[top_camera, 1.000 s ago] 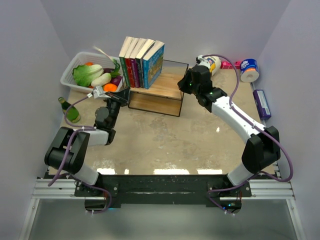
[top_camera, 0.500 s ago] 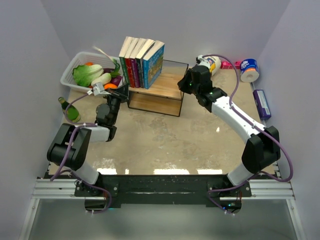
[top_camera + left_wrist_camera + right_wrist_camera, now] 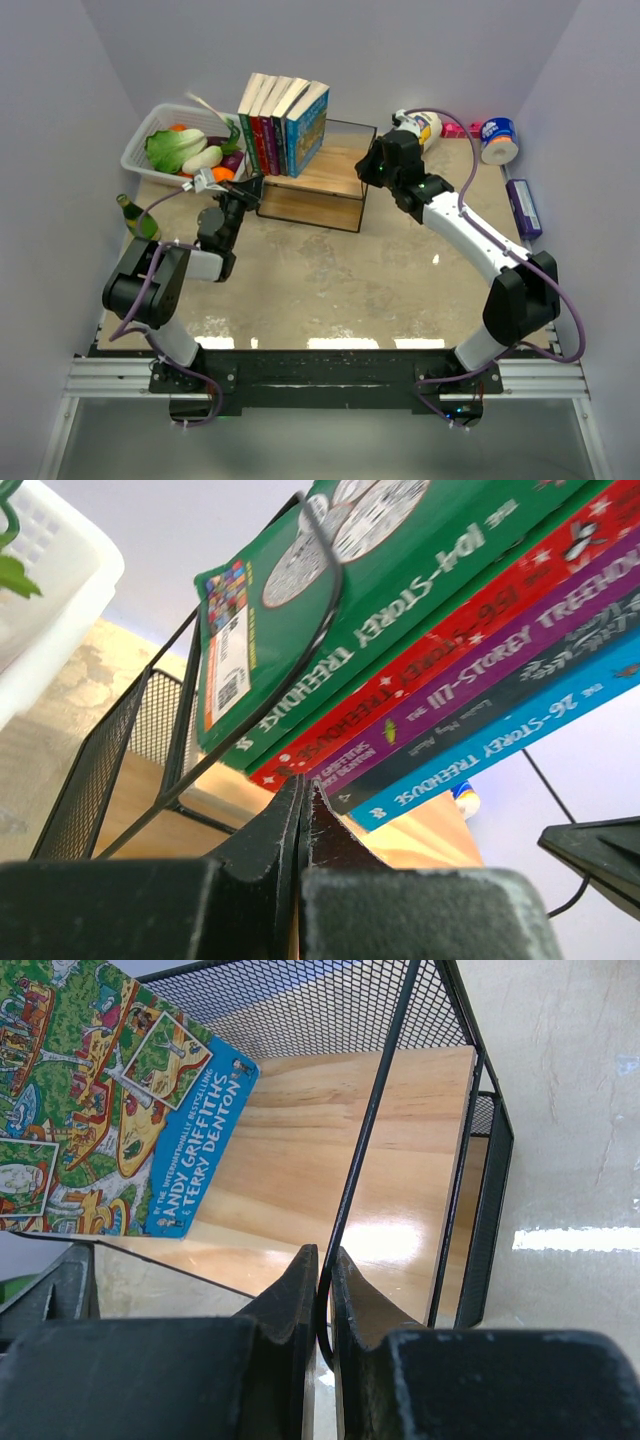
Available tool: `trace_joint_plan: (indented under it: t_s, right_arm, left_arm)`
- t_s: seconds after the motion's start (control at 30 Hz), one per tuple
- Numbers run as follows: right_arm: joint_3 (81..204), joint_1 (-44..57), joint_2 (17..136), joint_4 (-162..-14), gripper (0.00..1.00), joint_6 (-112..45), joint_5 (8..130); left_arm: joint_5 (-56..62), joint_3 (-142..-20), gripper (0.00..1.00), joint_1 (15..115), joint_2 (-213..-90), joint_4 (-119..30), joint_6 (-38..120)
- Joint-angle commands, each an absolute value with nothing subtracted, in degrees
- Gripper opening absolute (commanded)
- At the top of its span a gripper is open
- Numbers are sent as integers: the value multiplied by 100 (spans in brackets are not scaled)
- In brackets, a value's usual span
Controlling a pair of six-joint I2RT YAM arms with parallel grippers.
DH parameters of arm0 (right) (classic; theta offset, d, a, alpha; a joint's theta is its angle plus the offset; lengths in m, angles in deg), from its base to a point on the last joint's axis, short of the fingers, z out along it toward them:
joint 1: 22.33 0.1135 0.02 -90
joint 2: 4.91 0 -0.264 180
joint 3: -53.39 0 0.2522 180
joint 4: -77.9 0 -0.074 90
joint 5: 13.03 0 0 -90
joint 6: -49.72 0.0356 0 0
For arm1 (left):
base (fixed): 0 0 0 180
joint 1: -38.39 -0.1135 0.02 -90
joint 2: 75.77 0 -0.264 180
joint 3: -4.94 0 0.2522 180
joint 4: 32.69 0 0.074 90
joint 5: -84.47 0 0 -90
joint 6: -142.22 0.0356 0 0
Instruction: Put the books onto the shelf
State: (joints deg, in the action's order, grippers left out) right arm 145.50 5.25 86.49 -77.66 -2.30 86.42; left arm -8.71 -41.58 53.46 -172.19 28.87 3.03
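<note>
Several books (image 3: pixel 283 125) stand on the shelf (image 3: pixel 325 178), packed at its left end and leaning left; green, red, purple, grey and blue spines (image 3: pixel 420 670) show in the left wrist view. My left gripper (image 3: pixel 252 184) is shut with nothing between its fingers (image 3: pixel 302 790), its tip just below the books' lower corners at the shelf's left front corner. My right gripper (image 3: pixel 368 166) is shut on the thin black wire (image 3: pixel 345 1230) of the shelf's right end (image 3: pixel 325 1265). The blue cartoon cover (image 3: pixel 100 1100) leans over the wooden board (image 3: pixel 330 1160).
A white basket (image 3: pixel 141 140) of vegetables stands left of the shelf, a green bottle (image 3: pixel 138 222) in front of it. At the back right are a white bottle (image 3: pixel 426 127), a blue-and-white roll (image 3: pixel 499 140) and a long purple box (image 3: pixel 523 207).
My left arm has shifted a little forward and right, bringing its shut gripper closer under the books. The right arm, the shelf and the books have not moved.
</note>
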Motion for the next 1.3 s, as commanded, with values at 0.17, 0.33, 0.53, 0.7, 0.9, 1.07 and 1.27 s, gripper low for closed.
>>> trace_joint_plan:
  t_s: [0.17,0.33,0.53,0.7,0.9,1.07,1.27]
  right_arm:
    - [14704,562,8861,-7849,1,-310,8409]
    - [14669,571,8870,-7858,1,-310,8391]
    - [14643,589,8870,-7885,1,-310,8391]
    - [14643,589,8843,-7867,1,-319,8435]
    - [14660,580,8843,-7858,1,-319,8435]
    - [14687,580,8861,-7841,1,-310,8435]
    - [14695,589,8843,-7832,1,-310,8453]
  left_arm:
    - [-852,-4600,0,5307,-17588,4943,134]
    - [-843,-4723,0,5307,-17702,4926,116]
    - [-843,-4802,0,5307,-17737,4891,133]
    - [-799,-4618,0,5298,-17553,4970,151]
    - [-834,-4038,0,5254,-16850,4969,423]
    - [-852,-3835,0,5237,-16578,4892,502]
    - [-913,-4037,0,5228,-16682,4539,617]
